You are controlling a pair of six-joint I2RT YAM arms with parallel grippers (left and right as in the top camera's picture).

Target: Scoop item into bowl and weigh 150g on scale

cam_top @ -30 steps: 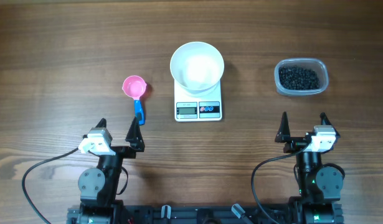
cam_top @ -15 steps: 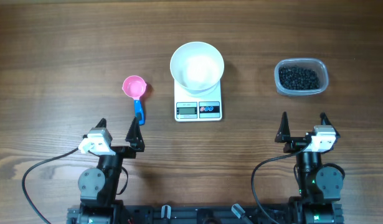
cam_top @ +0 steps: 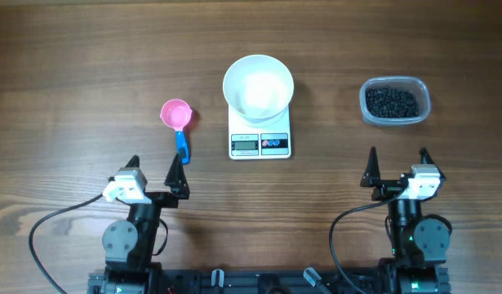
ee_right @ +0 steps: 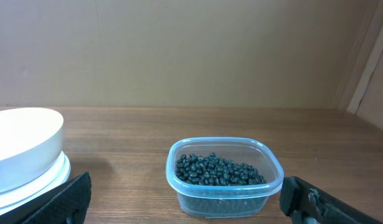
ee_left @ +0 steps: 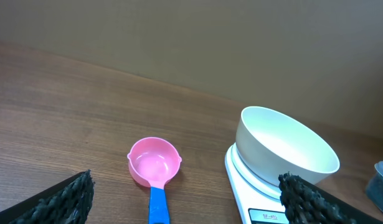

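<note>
The glossy white bowl stands empty on the small white scale at the table's middle. The item, a dark heap of small black beans, fills a clear plastic tub at the right. A pink scoop with a blue handle lies left of the scale. My left gripper is open near the front edge, just in front of the scoop's handle. My right gripper is open in front of the tub, holding nothing.
Black cables loop beside both arm bases at the front edge. A plain wall rises behind the wooden table.
</note>
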